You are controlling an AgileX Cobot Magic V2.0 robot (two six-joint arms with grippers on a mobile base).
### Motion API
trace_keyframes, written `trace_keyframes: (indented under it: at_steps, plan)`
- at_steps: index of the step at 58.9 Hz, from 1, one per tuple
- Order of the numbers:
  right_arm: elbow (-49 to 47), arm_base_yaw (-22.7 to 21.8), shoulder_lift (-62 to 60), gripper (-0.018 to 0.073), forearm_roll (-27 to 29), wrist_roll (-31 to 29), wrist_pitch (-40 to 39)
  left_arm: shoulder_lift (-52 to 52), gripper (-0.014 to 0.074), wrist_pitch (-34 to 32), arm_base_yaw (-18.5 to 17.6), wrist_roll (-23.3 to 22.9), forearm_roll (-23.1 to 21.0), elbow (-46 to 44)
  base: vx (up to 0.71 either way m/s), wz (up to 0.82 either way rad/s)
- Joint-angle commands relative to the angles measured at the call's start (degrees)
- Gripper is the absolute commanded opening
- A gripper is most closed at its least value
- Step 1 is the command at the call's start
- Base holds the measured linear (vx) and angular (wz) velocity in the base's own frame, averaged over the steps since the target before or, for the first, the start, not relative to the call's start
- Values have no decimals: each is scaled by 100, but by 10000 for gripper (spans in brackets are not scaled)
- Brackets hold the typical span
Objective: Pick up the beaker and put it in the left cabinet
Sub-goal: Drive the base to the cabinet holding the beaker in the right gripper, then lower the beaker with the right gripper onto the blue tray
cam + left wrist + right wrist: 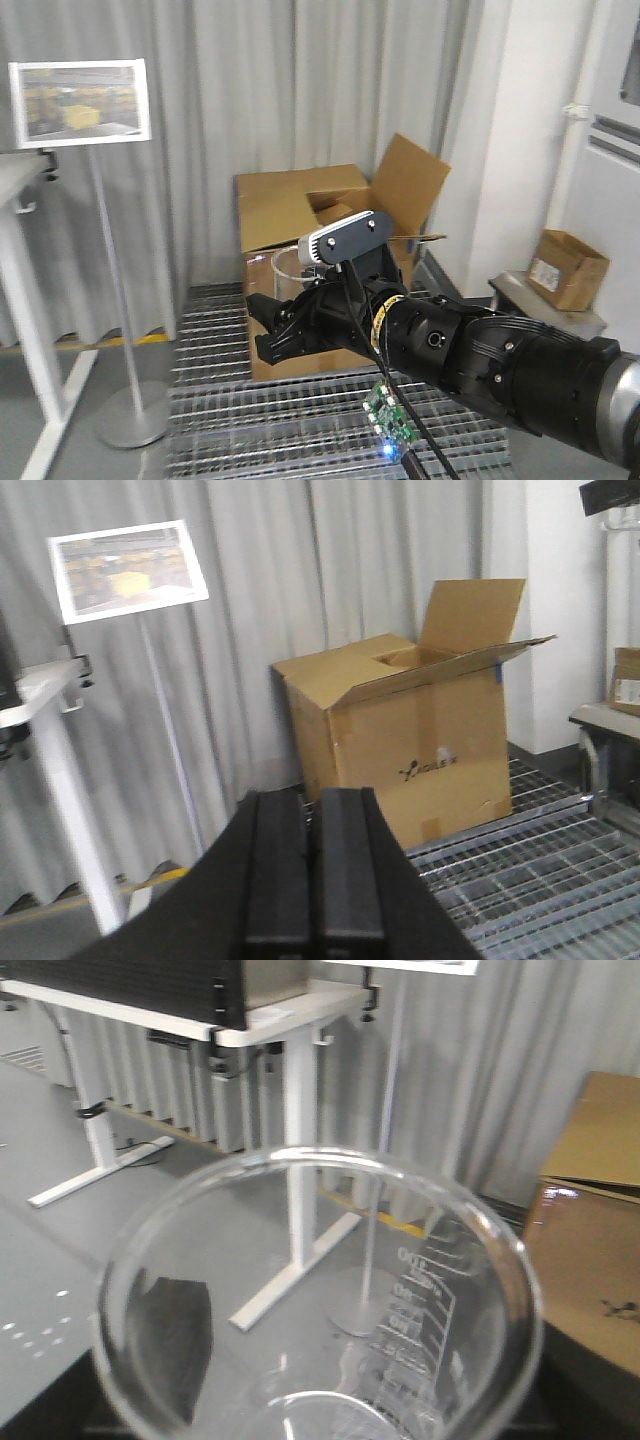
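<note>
The beaker (288,264) is a clear glass cylinder held in the air in front of a cardboard box. My right gripper (264,326) is shut on it, with its black fingers (300,330) reaching left from the thick black arm. In the right wrist view the beaker (440,1300) fills the frame, printed graduation marks on its right wall, and a dark finger (175,1340) shows through the glass. My left gripper (312,805) is shut with nothing between its pads, which meet. The left cabinet is out of view.
A large open cardboard box (300,205) stands on a metal grate floor (250,420); it also shows in the left wrist view (400,730). A sign on a pole stand (80,100) and a white desk leg (30,340) are at left. A small box (565,268) sits at right.
</note>
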Motion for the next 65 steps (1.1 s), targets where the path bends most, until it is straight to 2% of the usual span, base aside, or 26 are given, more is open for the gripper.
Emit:
trace_keyframes:
  at_steps: [1, 17, 65]
  plan:
    - [-174, -22, -281, -3, 72, -11, -335, -106, 1, -428, -3, -15, -18, 90, 39, -37]
    - [-174, -22, -281, -3, 72, -11, -335, -106, 1, -428, -3, -15, -18, 90, 35, -56]
    - [-174, -22, -281, -1, 72, -11, -335, -106, 1, -428, -3, -15, -18, 90, 26, -86]
